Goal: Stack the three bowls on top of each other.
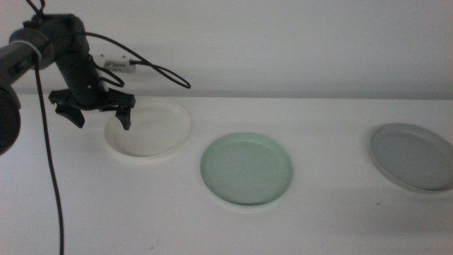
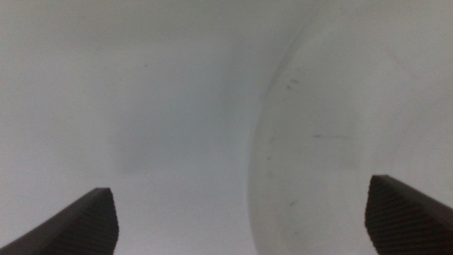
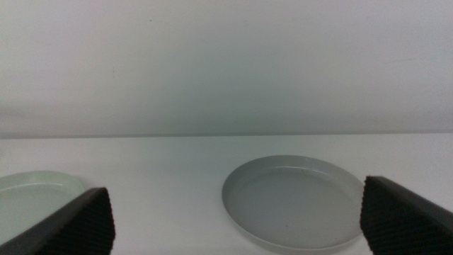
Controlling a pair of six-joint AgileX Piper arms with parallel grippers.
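White bowl (image 1: 148, 129) near the table's (image 1: 212, 227) far-left corner; left gripper (image 1: 95, 113), wide open and empty, straddles its rim; a shallow pinch could slip.

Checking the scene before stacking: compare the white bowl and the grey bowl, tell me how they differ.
The white bowl is white; the grey bowl is grey. The white bowl sits at the table's left with the left end effector open over its rim; the grey bowl sits far right, untouched, in front of the open right end effector. The white bowl lies farther back. Both are shallow, round, low-rimmed and empty.
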